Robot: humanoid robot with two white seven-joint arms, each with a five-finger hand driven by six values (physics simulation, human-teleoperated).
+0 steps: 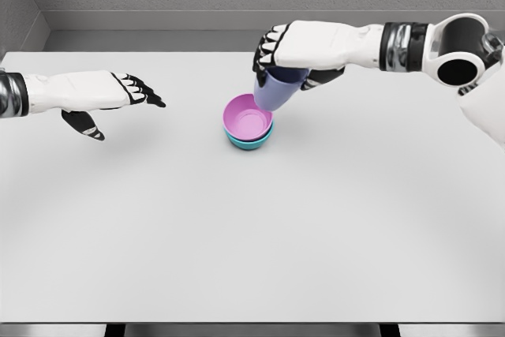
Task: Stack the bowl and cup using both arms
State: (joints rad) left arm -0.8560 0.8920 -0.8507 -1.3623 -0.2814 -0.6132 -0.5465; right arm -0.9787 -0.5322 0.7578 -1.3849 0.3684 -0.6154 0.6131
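Observation:
A pink bowl (248, 121) sits nested in a teal bowl (251, 143) near the middle of the white table (252, 234). Just above the pink bowl's far right rim hangs a lavender cup (274, 91), tilted, with my right hand (288, 57) shut on its upper part. The cup's lower edge overlaps the bowl's rim; contact cannot be told. My left hand (130, 96) hovers over the table at the left, fingers stretched out and holding nothing, well apart from the bowls.
The table's far edge meets a grey wall behind the bowls. The table's front edge runs along the bottom of the view.

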